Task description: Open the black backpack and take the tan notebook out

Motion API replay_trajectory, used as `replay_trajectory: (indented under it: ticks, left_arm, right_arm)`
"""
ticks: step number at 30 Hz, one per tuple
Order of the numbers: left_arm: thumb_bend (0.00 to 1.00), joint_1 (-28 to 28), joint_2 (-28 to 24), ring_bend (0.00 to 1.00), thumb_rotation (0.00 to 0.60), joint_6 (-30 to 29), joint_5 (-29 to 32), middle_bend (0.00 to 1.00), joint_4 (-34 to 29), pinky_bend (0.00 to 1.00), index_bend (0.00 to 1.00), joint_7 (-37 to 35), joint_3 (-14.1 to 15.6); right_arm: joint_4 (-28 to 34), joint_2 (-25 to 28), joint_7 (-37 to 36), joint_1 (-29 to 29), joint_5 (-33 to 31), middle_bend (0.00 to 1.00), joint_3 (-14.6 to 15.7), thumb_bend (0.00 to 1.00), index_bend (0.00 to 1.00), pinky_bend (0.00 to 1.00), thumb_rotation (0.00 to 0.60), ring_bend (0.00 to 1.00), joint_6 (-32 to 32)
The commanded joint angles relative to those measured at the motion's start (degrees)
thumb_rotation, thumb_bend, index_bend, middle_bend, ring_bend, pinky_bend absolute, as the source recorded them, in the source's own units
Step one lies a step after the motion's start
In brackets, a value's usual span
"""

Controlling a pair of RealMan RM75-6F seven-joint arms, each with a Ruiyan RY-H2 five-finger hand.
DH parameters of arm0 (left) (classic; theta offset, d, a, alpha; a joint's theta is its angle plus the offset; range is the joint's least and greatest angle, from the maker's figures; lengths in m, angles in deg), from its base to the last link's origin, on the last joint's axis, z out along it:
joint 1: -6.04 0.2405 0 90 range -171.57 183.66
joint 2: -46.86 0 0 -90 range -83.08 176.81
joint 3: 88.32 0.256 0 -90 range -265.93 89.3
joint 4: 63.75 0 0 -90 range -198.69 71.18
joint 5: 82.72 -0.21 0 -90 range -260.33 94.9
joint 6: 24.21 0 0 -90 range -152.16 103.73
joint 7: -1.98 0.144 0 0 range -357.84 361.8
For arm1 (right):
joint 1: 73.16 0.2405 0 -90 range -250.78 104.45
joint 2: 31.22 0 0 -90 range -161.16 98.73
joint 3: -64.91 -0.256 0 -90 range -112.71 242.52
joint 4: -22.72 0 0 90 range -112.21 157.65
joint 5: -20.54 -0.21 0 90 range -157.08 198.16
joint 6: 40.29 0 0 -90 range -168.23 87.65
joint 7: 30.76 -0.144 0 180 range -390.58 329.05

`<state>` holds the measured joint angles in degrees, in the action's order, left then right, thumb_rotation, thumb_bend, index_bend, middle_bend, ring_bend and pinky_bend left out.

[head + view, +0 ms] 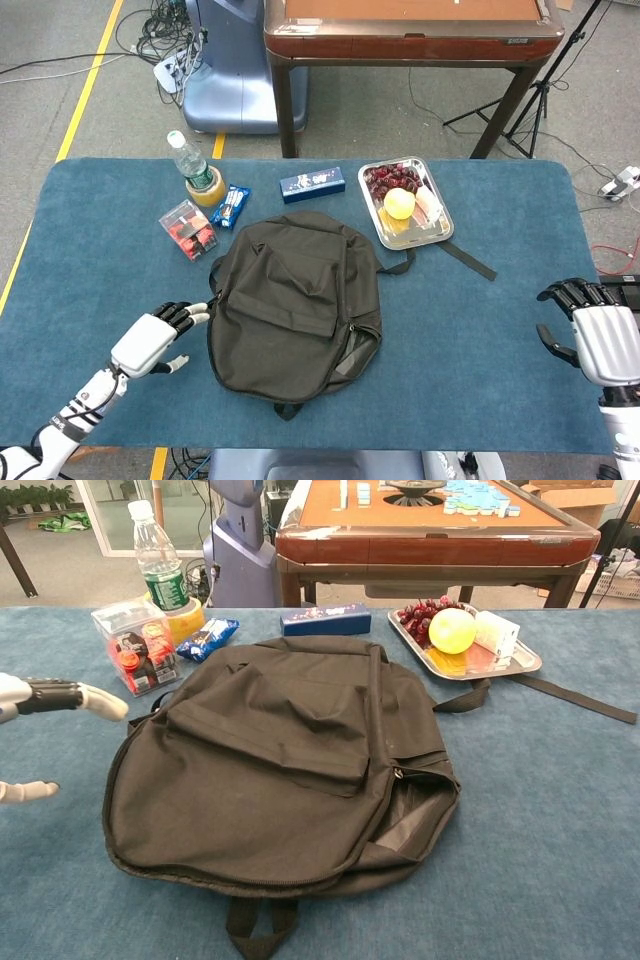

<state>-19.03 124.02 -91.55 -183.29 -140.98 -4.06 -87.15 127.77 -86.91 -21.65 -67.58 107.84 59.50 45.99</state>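
- Now the left hand [152,340] is just beside the black backpack [293,307], fingers spread, holding nothing.
- Right hand [598,338] near the table edge [560,400], fingers apart, also empty.

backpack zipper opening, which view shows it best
The chest view. The black backpack takes up about a third of that frame, and the gap in its zipper opening on the lower right side shows the lining inside. The head view shows the whole backpack from above, the opening only a thin slit.
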Motion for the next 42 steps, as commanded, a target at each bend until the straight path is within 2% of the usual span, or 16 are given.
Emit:
replay_trajectory:
  ticks: [1,7,15,25,32,37,42]
  left_arm:
    - [0.24,-0.77,1.14,0.09,0.600,-0.44,-1.04,0.10,1.80,0.14,0.14,-0.33,0.46]
    - [0.22,-1.13,5.09,0.07,0.600,-4.38,-3.91,0.07,8.79,0.13,0.11,0.88,1.63]
    - [0.21,-2.04,9.15,0.07,0.600,-4.73,-4.21,0.07,13.06,0.12,0.11,-0.63,2.98]
    - [0.21,-5.17,13.87,0.07,0.600,-3.59,-1.70,0.07,14.58,0.12,0.12,-4.65,1.09]
    - [0.21,-7.04,16.05,0.07,0.600,-2.52,-0.06,0.07,15.78,0.12,0.14,-4.32,-0.09]
    - [0.21,-8.08,17.49,0.07,0.600,-1.59,0.70,0.07,16.24,0.13,0.20,-4.36,-0.10]
    - [0.23,-9.04,18.09,0.07,0.600,-0.86,1.29,0.07,16.26,0.12,0.33,-5.14,-0.05]
  right_arm:
    - [0.15,0.07,0.00,-0.07,0.05,0.35,0.09,0.30,0.41,0.31,0.600,0.25,0.02]
    - [1.05,0.59,-0.18,-0.46,0.55,0.35,0.56,0.30,0.41,0.31,0.600,0.25,0.25]
    - [1.87,0.62,0.20,-0.35,0.06,0.34,0.84,0.30,0.41,0.31,0.600,0.25,-0.63]
    - [1.64,0.82,-0.24,-1.48,0.06,0.34,1.23,0.30,0.41,0.31,0.600,0.25,0.70]
    - [0.66,0.90,-1.49,-2.05,-0.27,0.34,1.58,0.30,0.41,0.31,0.600,0.25,0.78]
    - [0.06,0.84,-2.16,-2.22,-0.21,0.34,1.67,0.30,0.41,0.31,0.600,0.25,0.83]
    - [-0.38,0.80,-2.80,-2.35,-0.19,0.34,1.69,0.30,0.41,0.31,0.600,0.25,0.89]
